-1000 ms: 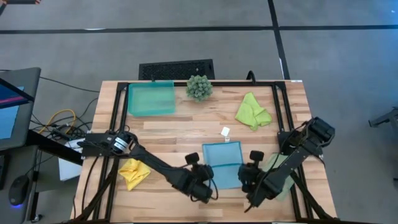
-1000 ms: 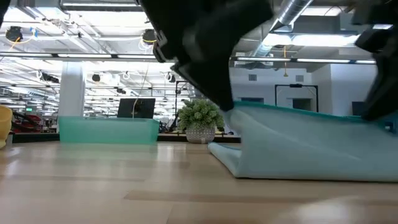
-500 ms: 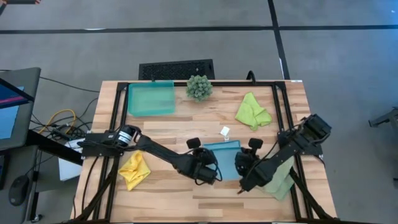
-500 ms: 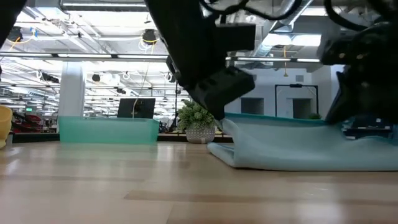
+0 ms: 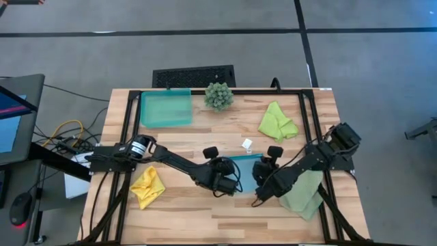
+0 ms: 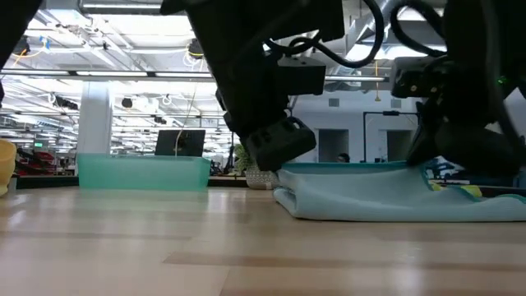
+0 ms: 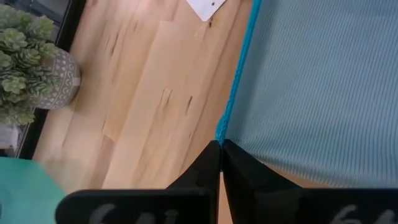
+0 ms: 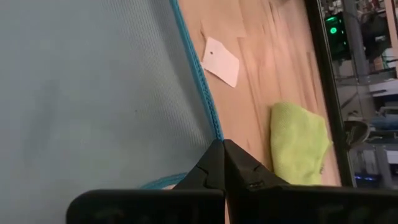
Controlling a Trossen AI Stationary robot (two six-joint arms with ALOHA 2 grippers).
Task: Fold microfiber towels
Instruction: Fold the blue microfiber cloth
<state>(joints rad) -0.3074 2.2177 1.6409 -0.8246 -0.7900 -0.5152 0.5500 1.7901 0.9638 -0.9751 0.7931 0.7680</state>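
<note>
The light blue towel point(image 5: 246, 174) lies at the middle of the surface point(image 5: 205, 219), its corners pinched by the left gripper point(image 5: 229, 186) and the right gripper point(image 5: 263, 188), jaws pressed together on the cloth. A misaligned fold could result if either corner slips. Both arms are reached inward, held low.

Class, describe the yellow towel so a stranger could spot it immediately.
Start at the wooden table, near the left arm's base. The yellow towel lies crumpled there, away from both claws. It is the only yellow cloth; the others are blue or green.
</note>
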